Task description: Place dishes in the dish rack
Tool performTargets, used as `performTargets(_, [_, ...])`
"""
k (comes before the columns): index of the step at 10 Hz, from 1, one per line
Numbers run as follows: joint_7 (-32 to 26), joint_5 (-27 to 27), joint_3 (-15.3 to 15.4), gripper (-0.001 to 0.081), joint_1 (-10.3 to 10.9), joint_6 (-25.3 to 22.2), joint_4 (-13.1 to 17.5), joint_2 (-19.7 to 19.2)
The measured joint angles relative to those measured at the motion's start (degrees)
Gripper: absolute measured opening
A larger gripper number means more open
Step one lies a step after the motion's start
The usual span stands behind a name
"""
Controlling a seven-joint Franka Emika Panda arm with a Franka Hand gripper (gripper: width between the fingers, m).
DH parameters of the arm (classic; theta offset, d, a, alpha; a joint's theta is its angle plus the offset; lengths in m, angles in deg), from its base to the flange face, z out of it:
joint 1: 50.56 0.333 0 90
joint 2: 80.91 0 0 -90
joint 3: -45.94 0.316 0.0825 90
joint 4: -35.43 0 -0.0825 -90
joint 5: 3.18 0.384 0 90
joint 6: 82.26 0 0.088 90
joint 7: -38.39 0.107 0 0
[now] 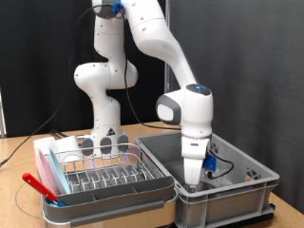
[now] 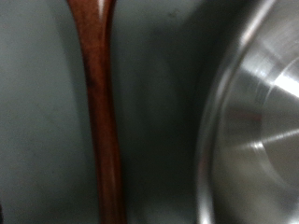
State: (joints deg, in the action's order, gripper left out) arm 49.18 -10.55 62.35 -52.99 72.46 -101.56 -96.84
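The silver wire dish rack (image 1: 100, 169) sits in its grey tray base (image 1: 109, 202) at the exterior view's lower left. My gripper (image 1: 193, 177) reaches straight down into the large grey bin (image 1: 242, 195) at the right; its fingertips are hidden behind the bin wall. The wrist view is very close to the bin floor. It shows the rim and side of the shiny steel bowl (image 2: 257, 121) beside the thin orange-brown stick (image 2: 101, 112). No fingers show in the wrist view. The light-blue plate shows clearly in the rack.
A red utensil (image 1: 43, 185) leans at the rack's front left corner. The robot's base (image 1: 103, 141) stands right behind the rack. The steel bowl and the stick (image 1: 228, 163) lie inside the bin next to the hand. A black curtain closes the background.
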Motion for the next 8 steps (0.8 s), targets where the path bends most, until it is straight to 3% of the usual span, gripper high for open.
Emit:
performTargets(5, [0.0,0.8,0.5,0.0773,-0.1,4.7,0.1,-2.4])
performTargets(6, [-0.1,1.3,0.7,0.0594,-0.1,4.7,0.1,-2.4])
performTargets(7, [-0.2,1.4,0.7,0.0594,-0.1,4.7,0.0,-2.4])
performTargets(8, [-0.2,1.6,0.7,0.0410,-0.2,4.7,0.0,-2.4])
